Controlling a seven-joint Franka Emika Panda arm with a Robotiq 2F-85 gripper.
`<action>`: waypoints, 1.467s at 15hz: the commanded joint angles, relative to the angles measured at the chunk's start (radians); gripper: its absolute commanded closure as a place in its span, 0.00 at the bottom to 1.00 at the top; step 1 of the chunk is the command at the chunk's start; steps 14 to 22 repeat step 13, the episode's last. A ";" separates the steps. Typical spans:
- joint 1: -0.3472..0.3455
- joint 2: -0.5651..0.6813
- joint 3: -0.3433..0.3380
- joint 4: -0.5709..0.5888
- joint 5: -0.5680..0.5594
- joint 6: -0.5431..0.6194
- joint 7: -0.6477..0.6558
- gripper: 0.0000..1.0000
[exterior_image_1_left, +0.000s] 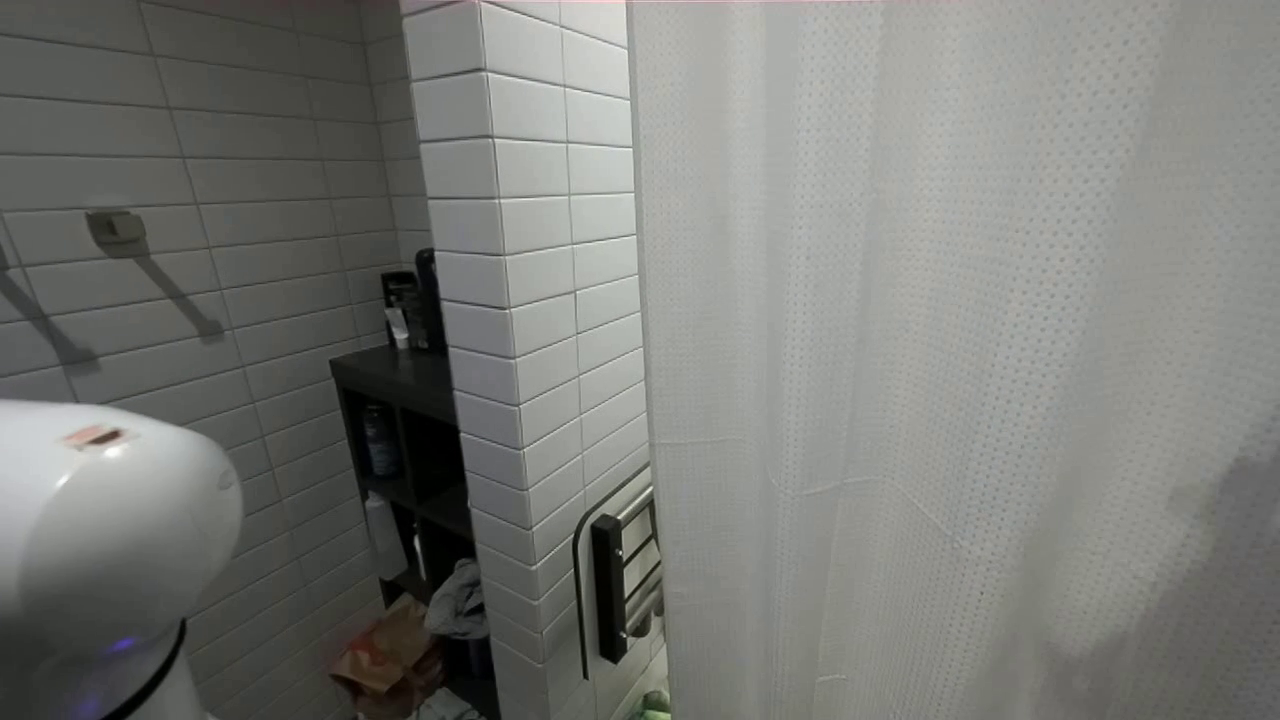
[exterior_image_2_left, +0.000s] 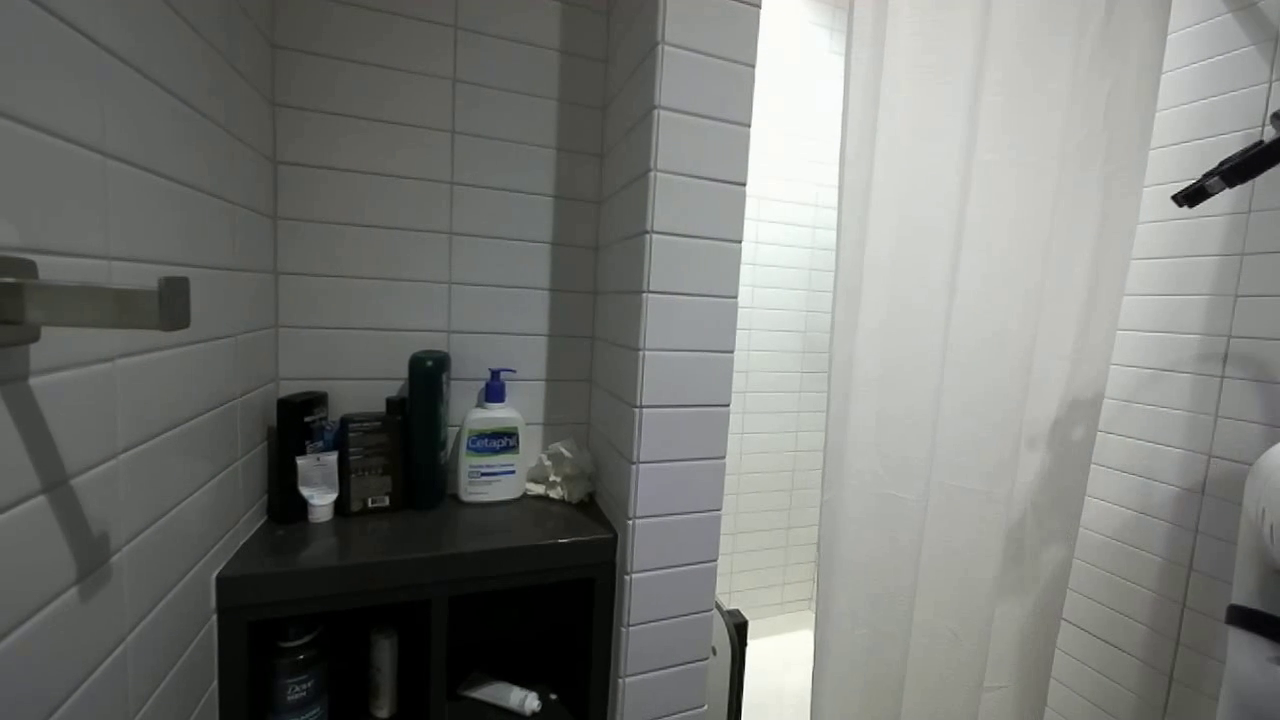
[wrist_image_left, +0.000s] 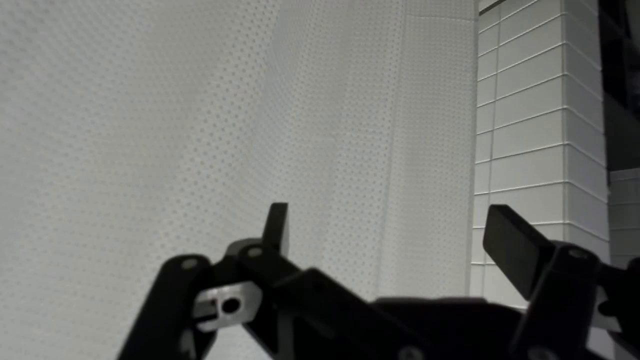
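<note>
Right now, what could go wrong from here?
Snag: the tool stands open facing the curtain, whose folds might catch on it.
Knock: in the wrist view, one finger lines up with the tiled wall past the curtain's edge; pushing forward could hit it, though the gap is hard to judge.

Beyond the fingers (wrist_image_left: 515, 250), the curtain (wrist_image_left: 325, 125) runs past the wrist view's top and left edges. To their right, the dark shelf (wrist_image_left: 625, 135) is cut off, its contents too dim to tell.
</note>
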 joint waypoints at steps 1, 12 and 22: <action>-0.097 -0.055 0.100 -0.124 -0.014 -0.022 -0.113 0.00; -0.098 -0.092 -0.019 -0.046 -0.023 -0.118 -0.425 0.00; -0.091 -0.097 -0.021 -0.043 -0.024 -0.120 -0.427 0.00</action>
